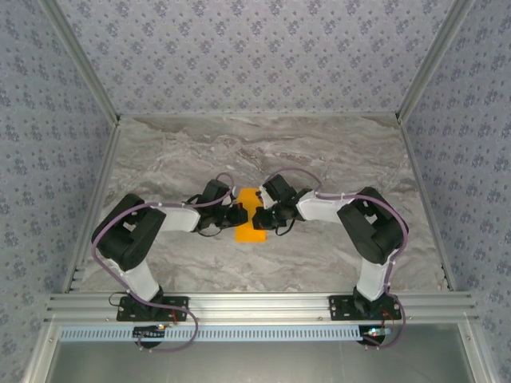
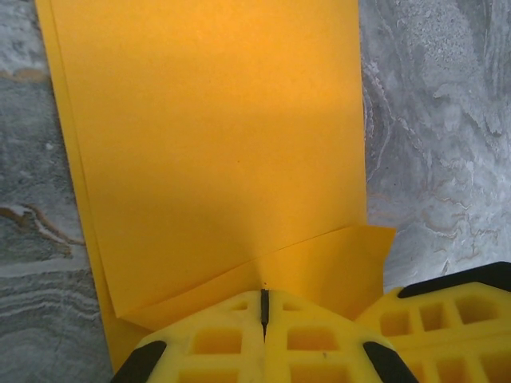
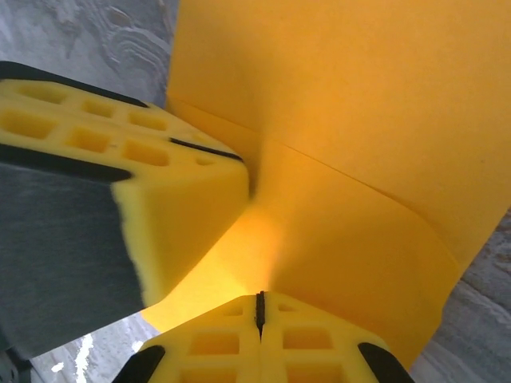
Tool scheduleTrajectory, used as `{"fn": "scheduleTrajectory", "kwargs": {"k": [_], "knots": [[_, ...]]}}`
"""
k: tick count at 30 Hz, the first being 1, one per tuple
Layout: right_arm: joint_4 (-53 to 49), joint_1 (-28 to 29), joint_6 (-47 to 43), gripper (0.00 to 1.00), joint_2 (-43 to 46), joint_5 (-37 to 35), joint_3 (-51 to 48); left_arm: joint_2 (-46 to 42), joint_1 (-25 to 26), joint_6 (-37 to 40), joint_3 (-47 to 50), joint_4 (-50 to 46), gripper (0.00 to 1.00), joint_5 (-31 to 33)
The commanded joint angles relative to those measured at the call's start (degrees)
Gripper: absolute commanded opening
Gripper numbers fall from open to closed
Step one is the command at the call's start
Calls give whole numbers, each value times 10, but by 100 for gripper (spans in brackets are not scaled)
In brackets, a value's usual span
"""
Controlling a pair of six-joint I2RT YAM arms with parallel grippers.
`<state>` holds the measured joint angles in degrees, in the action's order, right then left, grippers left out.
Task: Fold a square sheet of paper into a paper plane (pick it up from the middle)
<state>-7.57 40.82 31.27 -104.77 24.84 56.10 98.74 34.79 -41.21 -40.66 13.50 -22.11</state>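
The square sheet of paper [image 1: 251, 232] lies folded into a narrow bright-orange strip at the table's middle, with both grippers meeting over it. In the left wrist view the paper [image 2: 215, 136] shows a slanted folded flap, and my left gripper [image 2: 264, 294] is shut with its tips against the crease. My right gripper [image 3: 259, 295] is also shut, tips touching the paper [image 3: 359, 104], which bows up a little there. The left gripper [image 1: 242, 214] and right gripper [image 1: 259, 214] nearly touch each other. I cannot tell whether either jaw pinches a layer.
The grey marbled tabletop [image 1: 319, 159] spreads on all sides of the paper, ringed by patterned walls and metal rails. The left gripper's yellow fingers [image 3: 176, 207] crowd the right wrist view, and the right gripper's fingers [image 2: 447, 319] sit beside the left one.
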Motion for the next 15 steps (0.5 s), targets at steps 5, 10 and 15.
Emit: {"fn": "scheduleTrajectory", "kwargs": {"k": [5, 10, 15], "knots": [[-43, 3, -26, 0, -5, 2, -22, 25, 0, -20, 17, -47, 0, 49], [-71, -4, -61, 0, 45, 24, -80, 24, 0, -26, 26, -55, 0, 65], [-84, -8, -71, 0, 86, 52, -125, 23, 0, -27, 30, -51, 0, 65]]}}
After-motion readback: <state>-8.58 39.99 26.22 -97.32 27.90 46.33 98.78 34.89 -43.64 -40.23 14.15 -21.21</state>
